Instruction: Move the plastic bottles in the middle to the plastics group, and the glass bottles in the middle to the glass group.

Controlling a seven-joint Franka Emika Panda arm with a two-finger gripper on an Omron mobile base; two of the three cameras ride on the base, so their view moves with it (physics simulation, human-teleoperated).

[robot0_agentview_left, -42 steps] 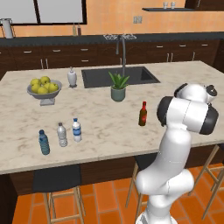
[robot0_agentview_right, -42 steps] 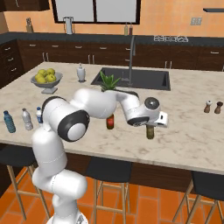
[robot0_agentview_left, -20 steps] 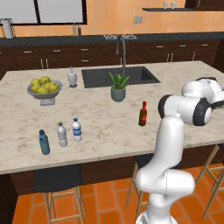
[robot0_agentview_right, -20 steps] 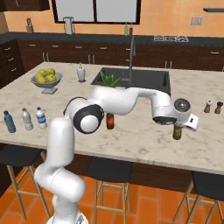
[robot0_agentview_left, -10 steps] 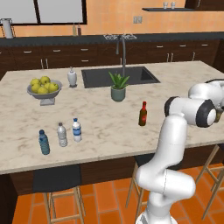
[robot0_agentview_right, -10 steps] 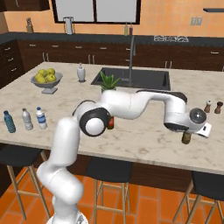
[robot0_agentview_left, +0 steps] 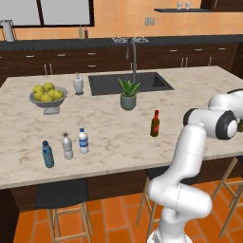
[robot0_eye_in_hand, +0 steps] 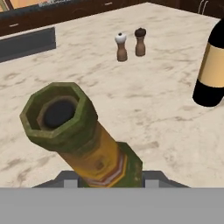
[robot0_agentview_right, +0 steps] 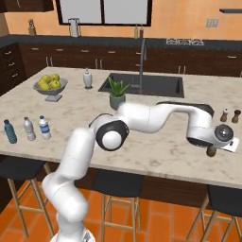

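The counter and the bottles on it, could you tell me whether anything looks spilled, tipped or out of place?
Nothing spilled or tipped. The red-brown bottle stands alone mid-counter, and the gripper holds the olive-brown bottle above the marble.

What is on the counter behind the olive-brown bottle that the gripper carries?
Behind the olive-brown bottle, two small shakers stand side by side on the counter; a dark bottle with a tan label stands beside. The counter directly behind it is bare.

three bottles (robot0_agentview_left: 66, 146) left on counter (robot0_agentview_left: 109, 128) — plant (robot0_agentview_left: 127, 93) before sink (robot0_agentview_left: 129, 82)
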